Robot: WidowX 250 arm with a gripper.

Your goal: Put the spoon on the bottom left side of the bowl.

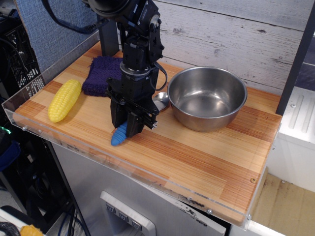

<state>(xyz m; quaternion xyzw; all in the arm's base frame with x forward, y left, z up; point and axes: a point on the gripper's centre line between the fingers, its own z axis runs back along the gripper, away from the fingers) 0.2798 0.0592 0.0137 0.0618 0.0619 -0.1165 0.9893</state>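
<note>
Now the gripper (129, 129) pinches the spoon (119, 135) by its blue handle, low over the worktop (197, 157); its metal head sits just beside the bowl (207, 98), seemingly ready for release at the bowl's lower left

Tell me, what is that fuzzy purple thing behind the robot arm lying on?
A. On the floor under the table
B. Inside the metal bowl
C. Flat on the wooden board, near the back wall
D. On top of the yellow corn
C. The purple cloth lies flat on the wooden board at its back edge, apart from the corn and outside the bowl.
</note>
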